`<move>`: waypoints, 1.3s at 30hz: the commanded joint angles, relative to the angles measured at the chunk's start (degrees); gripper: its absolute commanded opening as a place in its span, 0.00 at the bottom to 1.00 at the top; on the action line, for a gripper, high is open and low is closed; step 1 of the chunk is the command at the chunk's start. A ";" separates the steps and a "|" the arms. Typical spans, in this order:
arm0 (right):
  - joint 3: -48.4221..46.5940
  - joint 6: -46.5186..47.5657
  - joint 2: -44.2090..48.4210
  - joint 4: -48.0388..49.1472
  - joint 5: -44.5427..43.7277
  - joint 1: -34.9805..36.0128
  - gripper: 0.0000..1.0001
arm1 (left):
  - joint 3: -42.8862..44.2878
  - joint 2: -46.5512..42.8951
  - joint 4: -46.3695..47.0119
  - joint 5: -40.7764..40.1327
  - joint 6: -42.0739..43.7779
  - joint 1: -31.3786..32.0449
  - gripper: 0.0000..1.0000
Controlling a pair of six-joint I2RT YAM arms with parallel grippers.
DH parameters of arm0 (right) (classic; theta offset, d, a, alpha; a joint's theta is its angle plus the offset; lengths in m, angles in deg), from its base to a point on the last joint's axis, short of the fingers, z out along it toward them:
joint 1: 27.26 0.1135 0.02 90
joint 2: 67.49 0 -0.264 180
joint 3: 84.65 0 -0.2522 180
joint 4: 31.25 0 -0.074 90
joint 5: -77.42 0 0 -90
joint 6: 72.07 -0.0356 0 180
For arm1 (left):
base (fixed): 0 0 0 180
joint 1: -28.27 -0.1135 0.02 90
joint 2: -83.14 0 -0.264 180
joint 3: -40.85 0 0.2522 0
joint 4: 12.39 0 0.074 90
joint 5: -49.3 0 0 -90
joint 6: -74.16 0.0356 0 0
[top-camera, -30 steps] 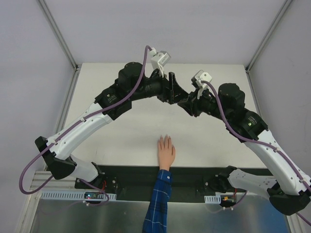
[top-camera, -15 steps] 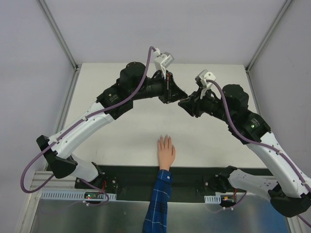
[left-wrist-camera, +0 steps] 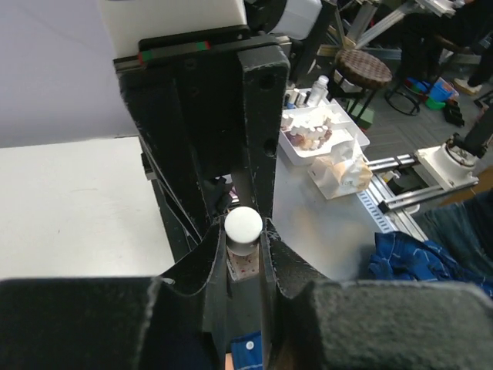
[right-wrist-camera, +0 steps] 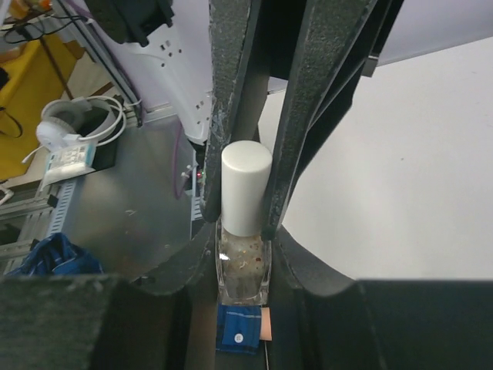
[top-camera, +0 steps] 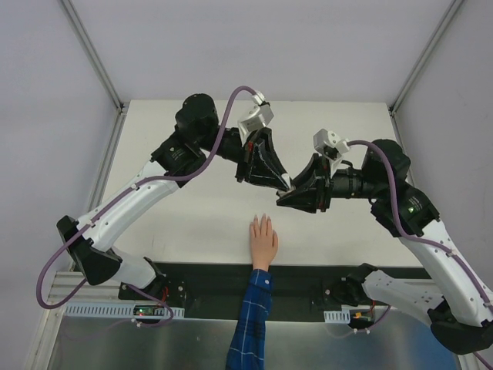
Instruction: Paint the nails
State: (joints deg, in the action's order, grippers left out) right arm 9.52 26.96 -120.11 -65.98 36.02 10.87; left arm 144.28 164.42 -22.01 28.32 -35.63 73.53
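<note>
Where the arm bases sit at the near edge, item one: blue plaid sleeve [top-camera: 250,324], crossing the black base rail onto the desk [top-camera: 192,223]. Item two: flesh-coloured mannequin hand [top-camera: 263,243], palm down, flat on the desk, fingers pointing away from the bases. Item three: nails [top-camera: 262,220], at the far fingertips, too small to tell their finish. Item four, above and just beyond the fingertips: polish bottle [right-wrist-camera: 245,266], clear glass with speckled contents, and its white cap [right-wrist-camera: 246,189]. Right end effector [right-wrist-camera: 245,258], clamped on the glass body. Left end effector [left-wrist-camera: 245,247], closed on the cap end from the opposite side.
</note>
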 commanded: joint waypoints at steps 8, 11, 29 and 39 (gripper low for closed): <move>-1.75 6.51 -0.73 2.35 -1.46 0.10 0.00 | -1.51 -1.03 3.07 -2.20 -7.62 -2.89 0.58; -2.11 6.78 -1.52 0.94 -5.43 0.10 0.00 | -2.74 -3.31 2.02 -6.41 -9.56 -5.17 0.82; -5.09 2.04 -5.03 0.76 -26.45 1.42 0.00 | -0.37 -8.59 -14.95 -44.40 -13.43 -4.12 0.58; -5.97 1.34 -7.06 1.11 -30.66 2.48 0.00 | 2.18 -5.52 -14.95 -49.49 -8.60 1.85 0.58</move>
State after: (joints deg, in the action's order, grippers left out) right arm 6.41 29.72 -127.50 -67.79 8.63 12.91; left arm 143.89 158.32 -37.69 -17.54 -46.97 73.09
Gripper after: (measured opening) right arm 0.280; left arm 0.588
